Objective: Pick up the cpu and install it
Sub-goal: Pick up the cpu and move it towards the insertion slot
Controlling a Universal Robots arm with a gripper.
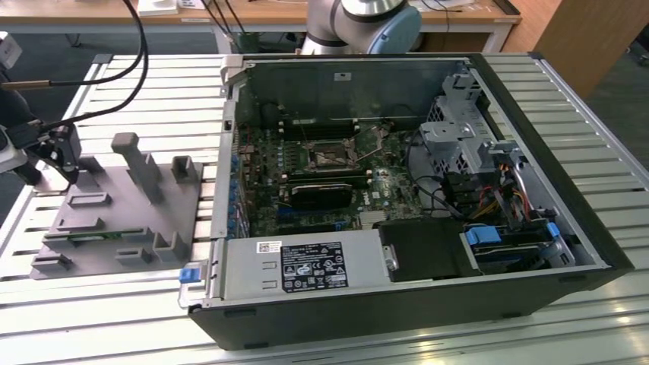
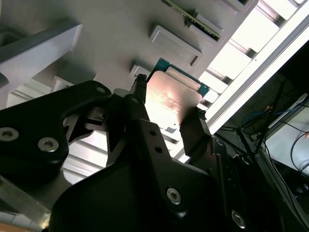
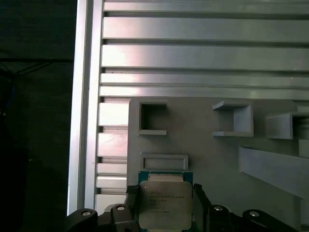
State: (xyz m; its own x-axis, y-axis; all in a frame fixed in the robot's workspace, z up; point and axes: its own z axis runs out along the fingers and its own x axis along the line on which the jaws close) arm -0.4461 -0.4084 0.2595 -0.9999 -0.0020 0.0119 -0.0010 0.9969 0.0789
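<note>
Slatted aluminium table (image 1: 132, 84) carries a grey parts tray (image 1: 197, 209) beside the open computer case (image 1: 406, 319). Over the tray, the gripper (image 3: 164, 192) — fingers narrowed onto opposite edges — clamps the cpu (image 3: 164, 208) flat, lid toward the wrist, presumably to keep it level for the socket (image 1: 330, 157).

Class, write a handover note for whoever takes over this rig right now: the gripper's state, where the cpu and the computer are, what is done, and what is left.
Gripper: shut on the cpu, one finger against each of two opposite edges, as both wrist views show.
Where: the gripper is over the grey fixture plate, at the exterior view's left, beside the open computer case.
Done: the cpu is gripped. It is lifted clear of the plate.
Left: the cpu is not yet in the socket on the board inside the case.
</note>
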